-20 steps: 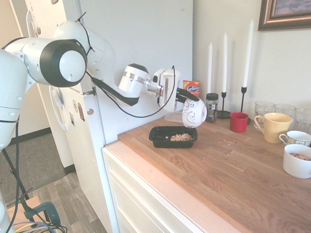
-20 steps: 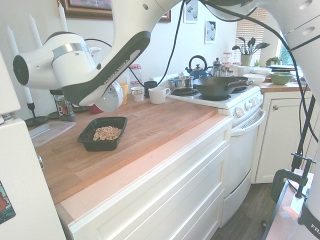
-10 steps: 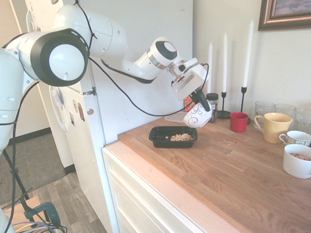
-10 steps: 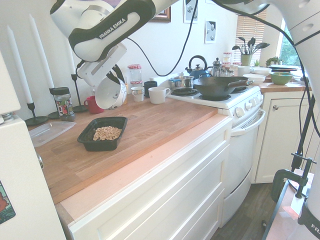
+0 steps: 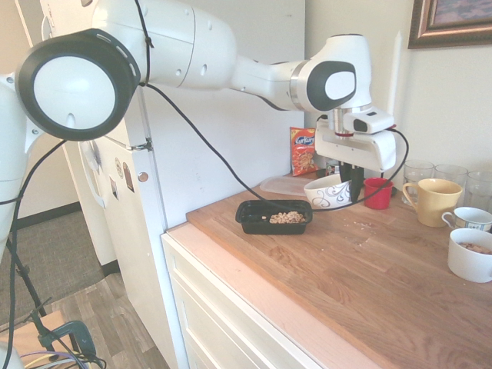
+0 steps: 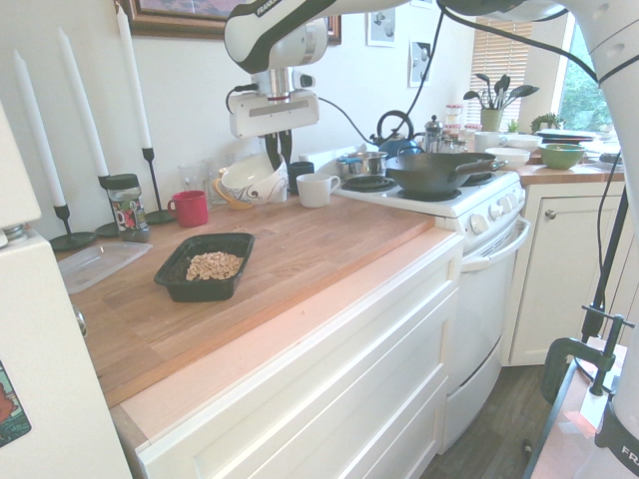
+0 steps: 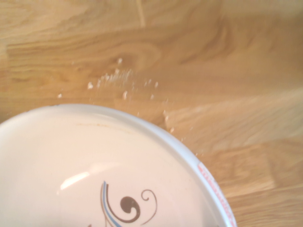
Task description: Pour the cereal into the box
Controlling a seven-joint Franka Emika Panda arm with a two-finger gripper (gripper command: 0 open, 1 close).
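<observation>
The cereal (image 5: 286,217) (image 6: 214,265) lies as a tan heap inside the box (image 5: 254,218) (image 6: 178,276), a shallow black tray near the counter's left end. My gripper (image 5: 351,187) (image 6: 278,160) is shut on the rim of a white patterned bowl (image 5: 327,192) (image 6: 250,183), held nearly upright above the counter, to the right of the box in the first exterior view. The wrist view shows the bowl's empty inside (image 7: 94,175) over bare wood with a few crumbs (image 7: 118,80).
A red cup (image 5: 377,193) (image 6: 190,209), a yellow mug (image 5: 433,201), white mugs (image 5: 470,254), glasses and candlesticks (image 6: 150,180) stand along the wall. An orange-red snack bag (image 5: 303,151) and a clear flat container (image 6: 95,264) sit behind the box. A stove (image 6: 439,190) adjoins the counter.
The arm has swung away from above the box toward the red cup. The bowl has turned from tipped, mouth down, back to nearly upright.
</observation>
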